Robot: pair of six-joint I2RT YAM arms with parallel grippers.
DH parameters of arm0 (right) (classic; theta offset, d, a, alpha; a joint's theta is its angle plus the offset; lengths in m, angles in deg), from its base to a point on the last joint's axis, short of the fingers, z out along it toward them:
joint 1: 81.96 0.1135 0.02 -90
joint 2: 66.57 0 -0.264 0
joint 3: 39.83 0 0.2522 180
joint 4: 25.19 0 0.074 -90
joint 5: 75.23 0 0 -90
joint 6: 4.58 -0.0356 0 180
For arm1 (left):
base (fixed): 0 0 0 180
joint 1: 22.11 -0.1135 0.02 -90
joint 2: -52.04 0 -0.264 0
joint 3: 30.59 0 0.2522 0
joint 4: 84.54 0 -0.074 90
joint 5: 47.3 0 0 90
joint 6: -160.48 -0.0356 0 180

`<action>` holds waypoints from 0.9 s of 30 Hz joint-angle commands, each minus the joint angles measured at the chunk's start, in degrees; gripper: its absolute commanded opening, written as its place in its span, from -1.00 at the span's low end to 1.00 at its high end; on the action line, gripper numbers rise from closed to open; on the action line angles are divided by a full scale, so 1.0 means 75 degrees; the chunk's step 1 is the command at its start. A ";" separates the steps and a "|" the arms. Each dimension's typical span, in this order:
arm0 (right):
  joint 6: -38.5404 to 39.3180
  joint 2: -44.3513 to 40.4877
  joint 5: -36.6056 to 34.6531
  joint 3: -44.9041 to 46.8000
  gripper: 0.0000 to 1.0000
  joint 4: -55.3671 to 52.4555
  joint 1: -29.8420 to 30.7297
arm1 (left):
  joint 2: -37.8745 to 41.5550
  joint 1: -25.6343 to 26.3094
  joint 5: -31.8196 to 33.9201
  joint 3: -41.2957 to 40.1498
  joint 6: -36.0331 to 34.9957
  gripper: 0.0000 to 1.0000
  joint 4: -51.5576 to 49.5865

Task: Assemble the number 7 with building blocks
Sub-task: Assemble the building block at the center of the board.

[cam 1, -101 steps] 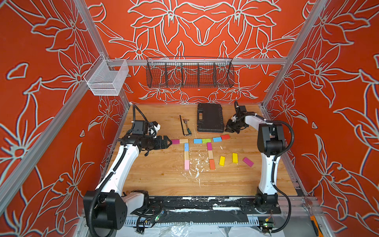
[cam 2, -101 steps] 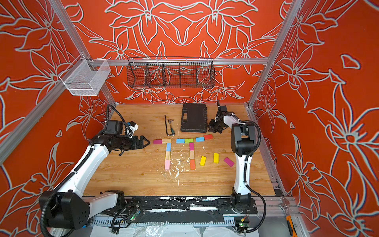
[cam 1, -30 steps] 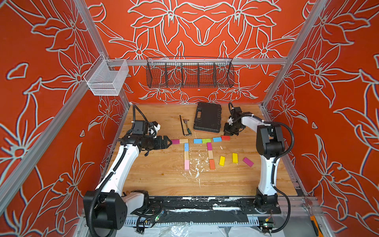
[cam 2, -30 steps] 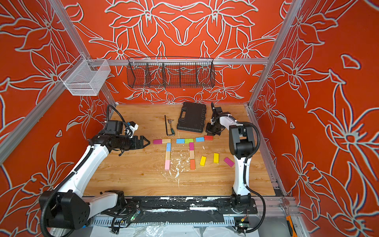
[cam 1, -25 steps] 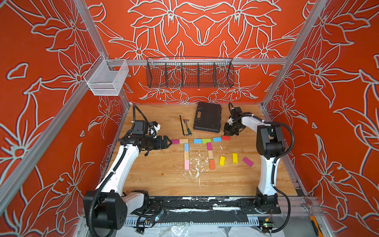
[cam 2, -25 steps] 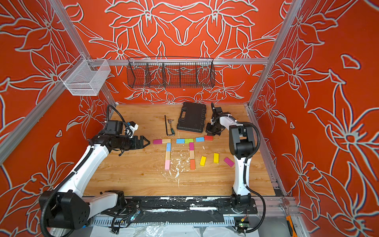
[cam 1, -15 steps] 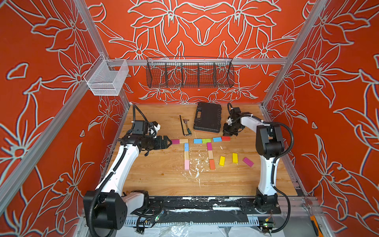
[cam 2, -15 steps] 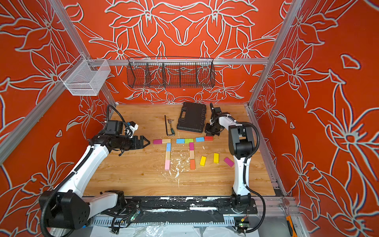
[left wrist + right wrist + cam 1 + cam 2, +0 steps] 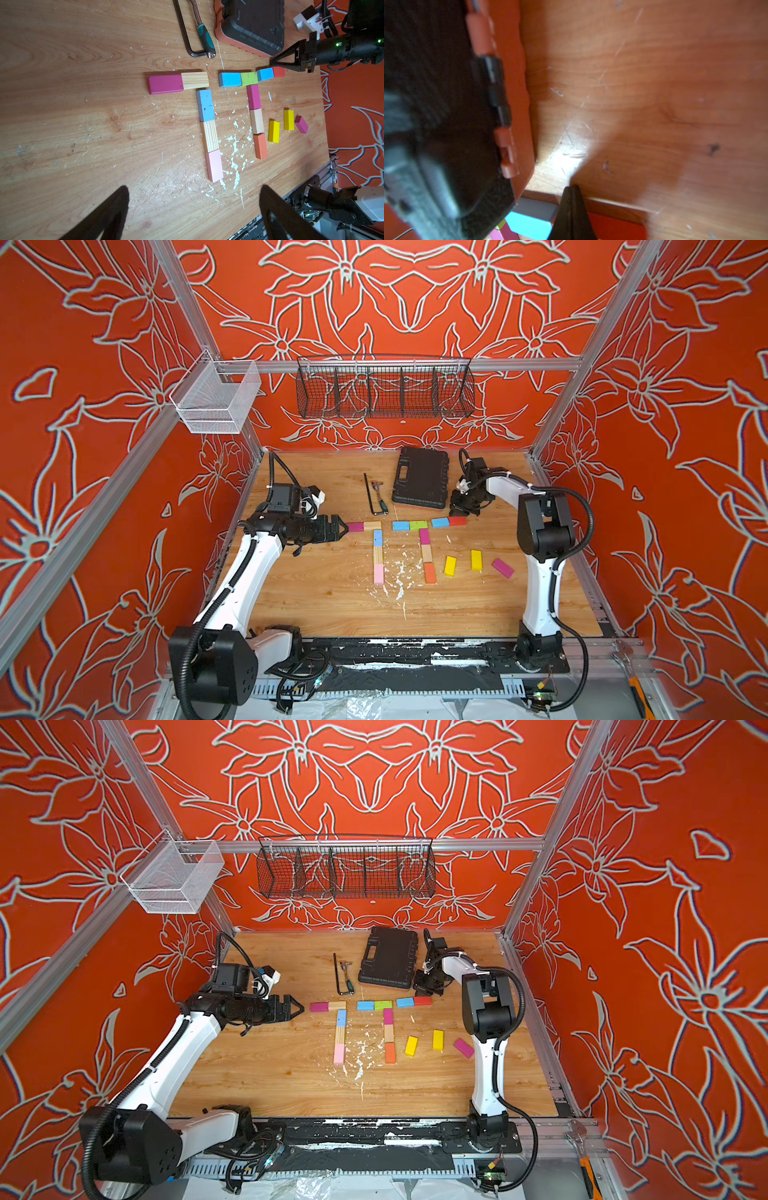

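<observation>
- The right gripper has come forward from the back right corner. It now stands at the near corner of the black plastic case, its tips by the small red wooden block. The jaws are pinched tight together with nothing between them.
- The case sits slightly skewed (a few seconds ago it lay square to the back wall).
- The left gripper has not budged. It hovers spread wide and empty, just beside the magenta wooden block.
- The number 7 lies flat, as before, on the wooden table, left of centre. The magenta block and a plain one run across the top; blue, plain and pink ones run down.
- To its right a blue, green, blue and red row tops a magenta, plain and orange stem. Two yellow blocks and a loose magenta one lie near.
- The right wrist view is blurred, and the case fills much of it. Only corners of a blue block and the red one show beside the closed tips, and I cannot tell whether the tips touch them.
- In both top views the wrist covers those tips.
- The left wrist view cuts off the left fingers.
</observation>
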 commanded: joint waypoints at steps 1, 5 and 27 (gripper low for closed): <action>0.0065 0.0239 0.0149 0.0026 -1.00 -0.0141 0.0092 | 0.0000 -0.0045 0.0072 -0.0051 -0.0044 0.90 -0.0094; 0.0079 0.0255 0.0124 0.0039 -1.00 -0.0153 0.0093 | -0.0015 -0.0045 0.0084 -0.0042 -0.0044 0.90 -0.0091; -0.0114 -0.0495 -0.0049 0.0085 -0.27 0.0168 -0.0626 | -0.0022 -0.0045 0.0096 -0.0052 -0.0044 0.90 -0.0102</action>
